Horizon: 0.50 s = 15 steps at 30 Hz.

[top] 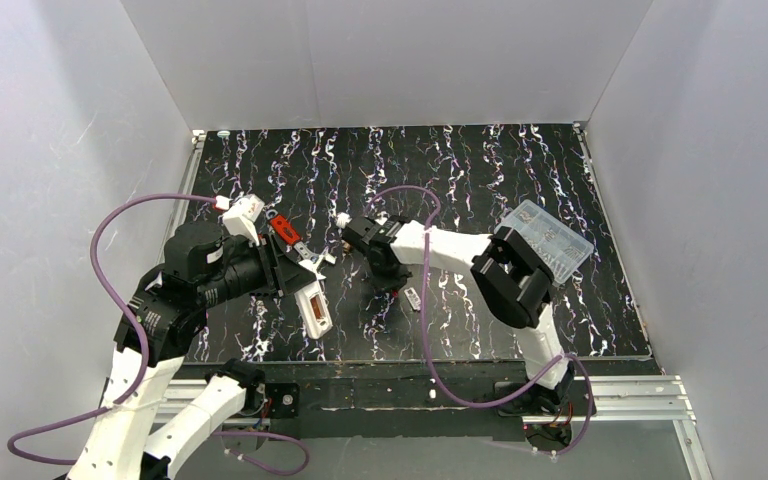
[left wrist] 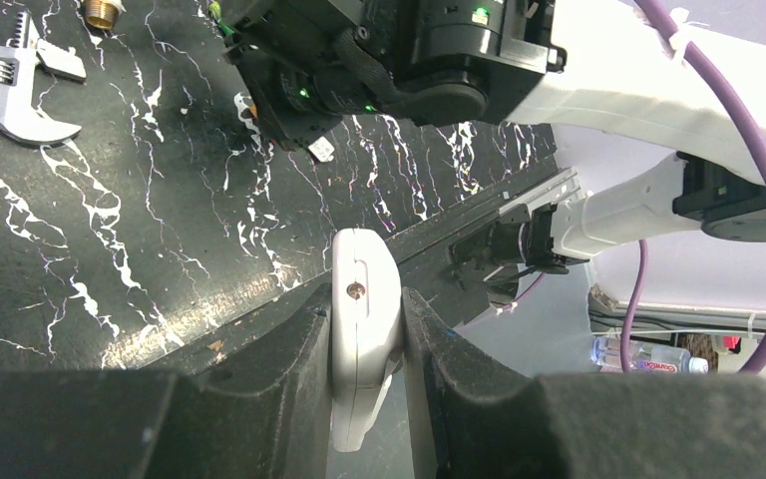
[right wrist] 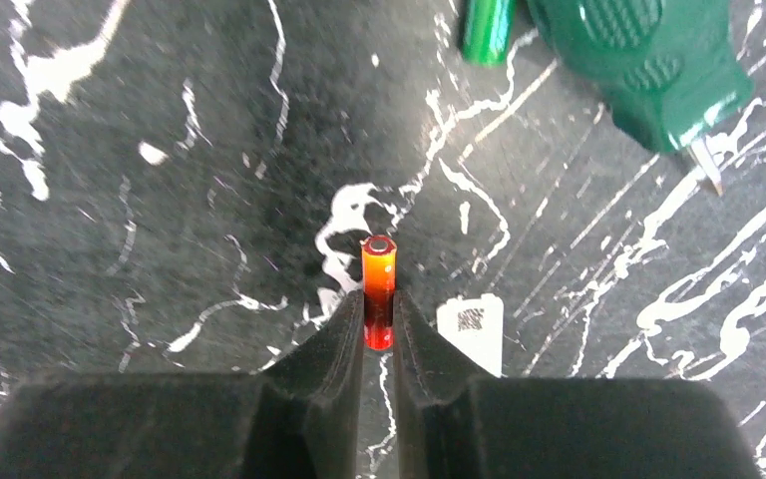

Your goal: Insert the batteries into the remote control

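Observation:
The remote control [left wrist: 364, 329], a slim white bar, stands edge-on between the fingers of my left gripper [left wrist: 367, 299], which is shut on it. In the top view the remote control [top: 315, 308] hangs from my left gripper [top: 297, 279] over the mat's near left. One of the batteries [right wrist: 378, 284], a thin red-orange cylinder, is pinched at its lower end by my right gripper [right wrist: 378, 307], close above the mat. My right gripper [top: 390, 282] sits mid-table, to the right of the remote. Another battery, a green one, lies by the green-handled screwdriver.
A small whitish cover plate [right wrist: 471, 329] lies just right of my right fingers. A green-handled screwdriver [right wrist: 648, 60] lies beyond it. An adjustable wrench [left wrist: 0, 85] and a red tool [top: 283, 228] lie near my left arm. A clear compartment box [top: 550, 238] sits at the right.

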Tool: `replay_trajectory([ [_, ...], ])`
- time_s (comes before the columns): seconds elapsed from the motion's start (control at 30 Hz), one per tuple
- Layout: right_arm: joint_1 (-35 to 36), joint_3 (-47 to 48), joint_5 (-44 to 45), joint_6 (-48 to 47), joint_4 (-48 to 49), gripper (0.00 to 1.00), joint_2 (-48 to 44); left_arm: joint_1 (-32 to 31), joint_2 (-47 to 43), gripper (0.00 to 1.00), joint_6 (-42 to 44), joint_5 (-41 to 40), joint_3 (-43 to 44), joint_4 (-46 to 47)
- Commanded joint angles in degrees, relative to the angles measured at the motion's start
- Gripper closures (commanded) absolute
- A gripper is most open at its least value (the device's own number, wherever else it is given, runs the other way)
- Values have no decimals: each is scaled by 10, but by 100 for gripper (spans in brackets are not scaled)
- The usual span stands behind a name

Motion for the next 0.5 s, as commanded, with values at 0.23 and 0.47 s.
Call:
replay_trajectory([
  [0.23, -1, -77, -25, -28, -3, 67, -10, -2, 4, 100, 2, 13, 16, 0],
  [0.47, -1, -84, -33, -26, 8, 74, -10, -2, 2, 100, 0, 13, 12, -1],
])
